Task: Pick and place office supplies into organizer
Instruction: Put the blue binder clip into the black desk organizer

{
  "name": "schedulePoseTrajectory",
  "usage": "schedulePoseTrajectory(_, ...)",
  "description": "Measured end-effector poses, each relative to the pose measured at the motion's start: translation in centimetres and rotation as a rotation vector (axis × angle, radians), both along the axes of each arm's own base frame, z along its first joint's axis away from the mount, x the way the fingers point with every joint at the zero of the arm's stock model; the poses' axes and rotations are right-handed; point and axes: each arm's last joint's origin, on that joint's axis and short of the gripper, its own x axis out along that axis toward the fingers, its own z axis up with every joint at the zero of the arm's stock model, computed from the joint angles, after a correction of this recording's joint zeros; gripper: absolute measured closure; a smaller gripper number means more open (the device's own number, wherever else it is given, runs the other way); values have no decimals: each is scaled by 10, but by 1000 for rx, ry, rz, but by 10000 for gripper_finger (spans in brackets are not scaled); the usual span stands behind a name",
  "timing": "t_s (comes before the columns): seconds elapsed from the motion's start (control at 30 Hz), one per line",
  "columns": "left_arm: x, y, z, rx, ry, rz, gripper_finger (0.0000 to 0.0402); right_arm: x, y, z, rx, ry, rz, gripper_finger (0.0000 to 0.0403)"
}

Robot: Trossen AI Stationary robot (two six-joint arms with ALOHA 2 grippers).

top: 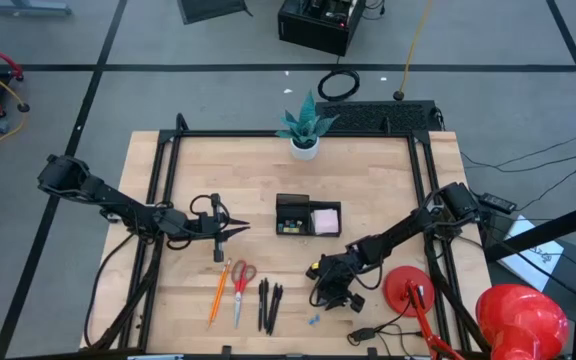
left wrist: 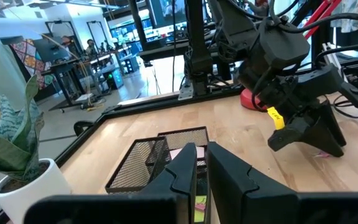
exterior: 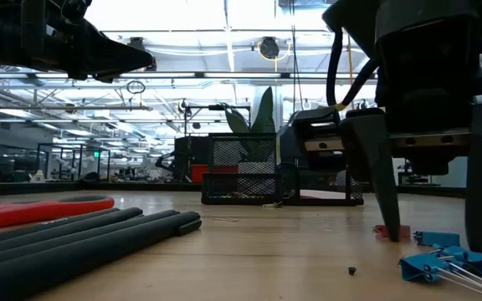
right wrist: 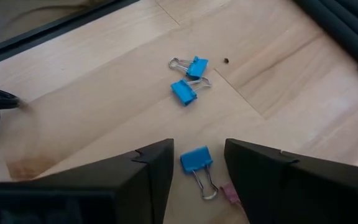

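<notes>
My right gripper [right wrist: 199, 155] points slanting down at the table's near right, open. Its fingers stand on either side of a small blue clip [right wrist: 196, 160] that lies flat on the wood, and do not touch it. Two more blue clips [right wrist: 188, 78] lie just beyond. The black mesh organizer [top: 308, 215] stands mid-table with a pink sticky-note pad [top: 326, 219] in it. An orange pencil [top: 217, 293], red-handled scissors [top: 240, 290] and black pens [top: 268, 305] lie near the front edge. My left gripper [top: 230, 230] hovers shut, level, left of the organizer.
A white plant pot [top: 305, 145] stands at the far edge behind the organizer. A red round-based object [top: 408, 290] sits right of my right gripper. A small pink clip [right wrist: 229, 193] lies by the blue clip. Black frame rails [top: 163, 200] run along both table sides.
</notes>
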Motion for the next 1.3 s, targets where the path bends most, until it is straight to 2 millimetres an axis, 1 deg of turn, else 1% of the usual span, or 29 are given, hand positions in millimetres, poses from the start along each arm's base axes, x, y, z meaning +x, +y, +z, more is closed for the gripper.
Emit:
schedulePoseTrajectory(0.53,0,0,0,-8,2,0,355,-9,-4,-7,-70,100,20,261)
schedulePoseTrajectory(0.8,0,0,-1,-10,8,1,355,-13,-4,-9,-88,117,66,261)
schedulePoseTrajectory(1.17,0,0,-2,-15,20,1,355,-14,-4,-9,-87,136,62,261)
schedulePoseTrajectory(1.3,0,0,-2,-15,20,1,355,-15,-4,-10,-88,146,63,272)
